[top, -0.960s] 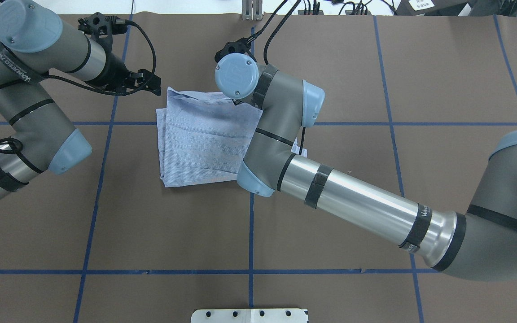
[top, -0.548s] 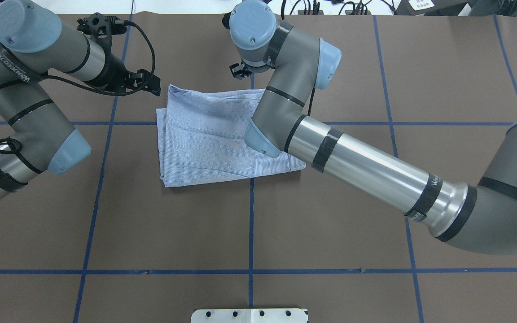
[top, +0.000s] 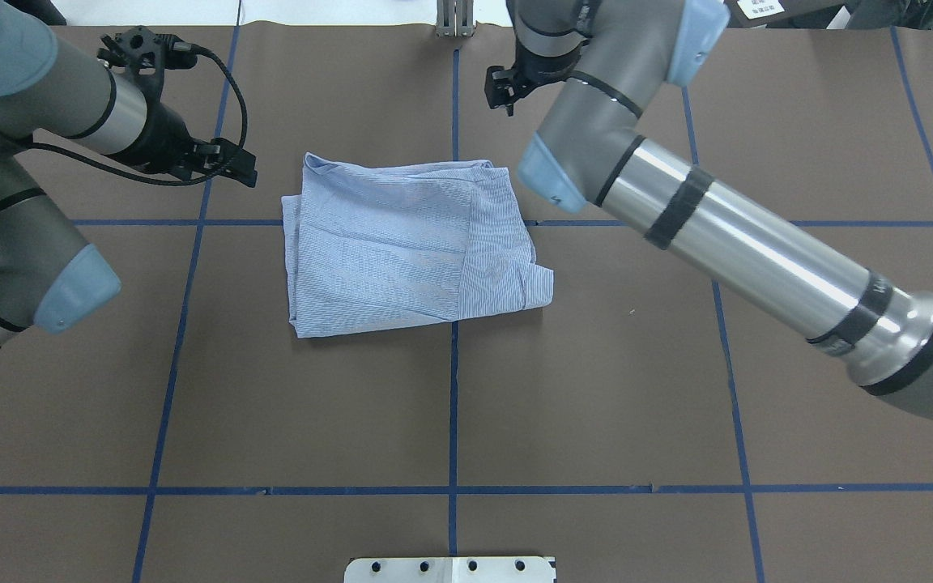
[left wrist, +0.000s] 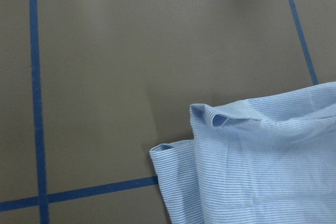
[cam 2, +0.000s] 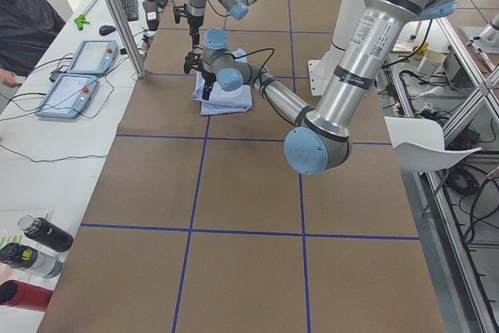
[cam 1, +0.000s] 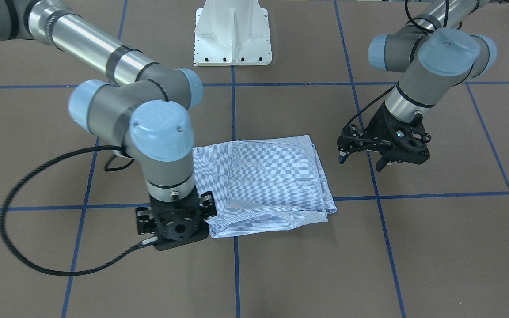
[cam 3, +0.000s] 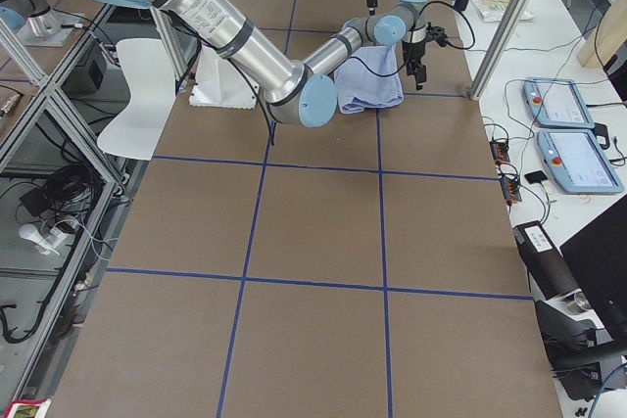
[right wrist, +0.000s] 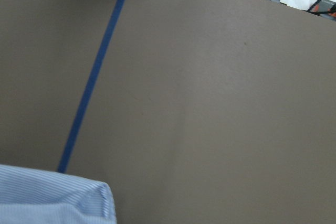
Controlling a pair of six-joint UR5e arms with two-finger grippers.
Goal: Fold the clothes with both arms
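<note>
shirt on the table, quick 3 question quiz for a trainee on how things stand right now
1. True or false: the shirt lies folded and is held by neither gripper.
2. In the overhead view, the right gripper is: A) over the shirt's middle B) past the shirt's far right corner, off the cloth C) on the shirt's near left corner.
3. Fill in: the left gripper has its jaws ___.
Key: 1 true; 2 B; 3 open.
</note>
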